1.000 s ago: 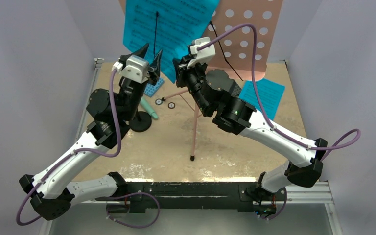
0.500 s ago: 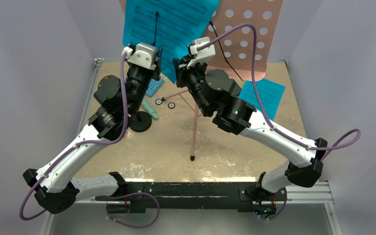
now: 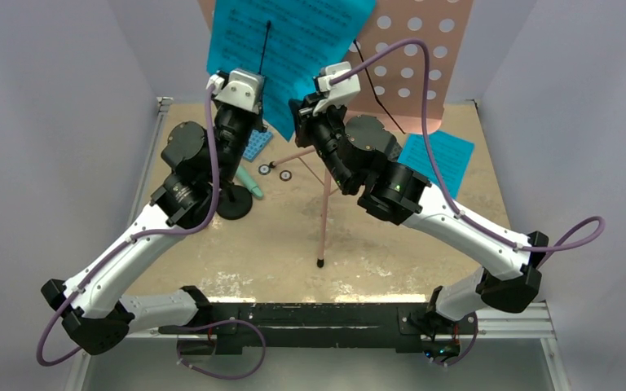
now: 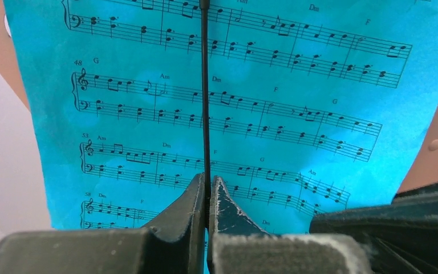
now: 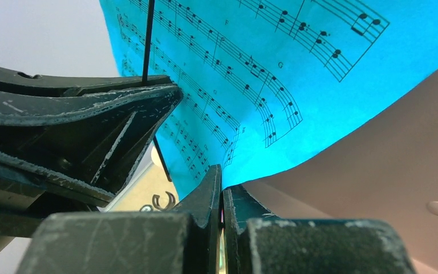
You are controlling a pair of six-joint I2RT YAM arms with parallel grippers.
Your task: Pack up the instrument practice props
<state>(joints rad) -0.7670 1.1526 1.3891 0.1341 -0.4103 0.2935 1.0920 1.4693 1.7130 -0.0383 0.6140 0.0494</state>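
Note:
The pink music stand's perforated board (image 3: 416, 65) stands at the back with a cyan sheet-music page (image 3: 285, 41) on it. A thin black rod (image 3: 265, 49) rises in front of that page. My left gripper (image 3: 260, 80) is shut on the rod, which the left wrist view shows pinched between the jaws (image 4: 208, 185). My right gripper (image 3: 297, 116) is shut at the page's lower corner (image 5: 222, 182), and a pink sliver of the stand shows between its jaws. On the table lie the mint-green microphone (image 3: 250, 183), the black round mic-stand base (image 3: 234, 205) and a second cyan page (image 3: 440, 159).
The stand's pink pole (image 3: 324, 220) runs down to the sandy tabletop between the arms. A blue studded baseplate (image 3: 253, 147) and two small round pieces (image 3: 284, 174) lie behind the left arm. A thin black wire (image 3: 375, 90) crosses the board. Grey walls close in on both sides.
My left gripper, open a second ago, reached back to the thin black rod and closed on it. The rod's top and the page shifted slightly right. The right arm barely moved.

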